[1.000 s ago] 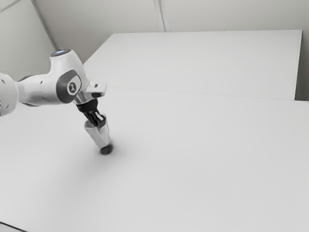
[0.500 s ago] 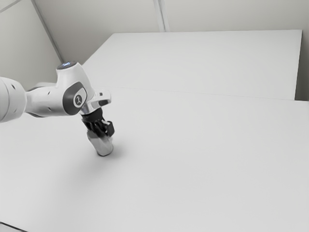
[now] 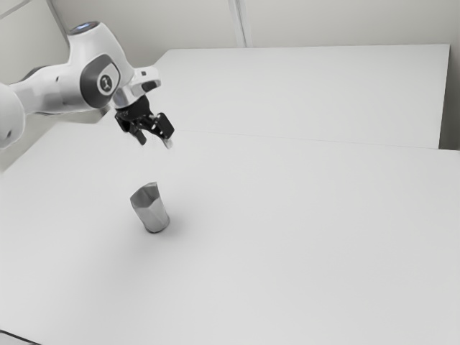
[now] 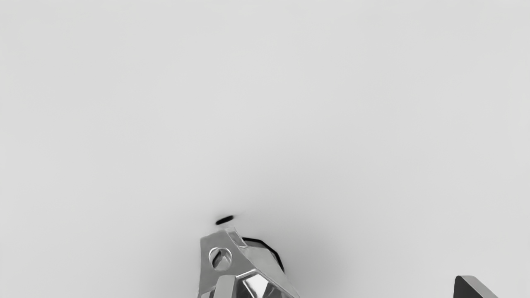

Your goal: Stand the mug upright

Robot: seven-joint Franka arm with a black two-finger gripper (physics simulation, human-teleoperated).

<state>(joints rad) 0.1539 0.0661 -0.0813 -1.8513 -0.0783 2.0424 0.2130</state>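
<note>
Released, its fingers spread, the end effector (image 3: pixel 155 139) hangs above the table (image 3: pixel 309 237) in the exterior view. Below it, apart from it, the mug (image 3: pixel 152 210) stands on its base, mouth up, on the table, much closer to the table edge at the exterior view's left than to the table's far corner at the exterior view's right.

In the wrist view, the end effector (image 4: pixel 348 287) has its fingers wide apart; one finger (image 4: pixel 225 287) overlaps the mug in the picture, the other is well away from it. A dark mark (image 4: pixel 225 220) shows just beside the mug.
</note>
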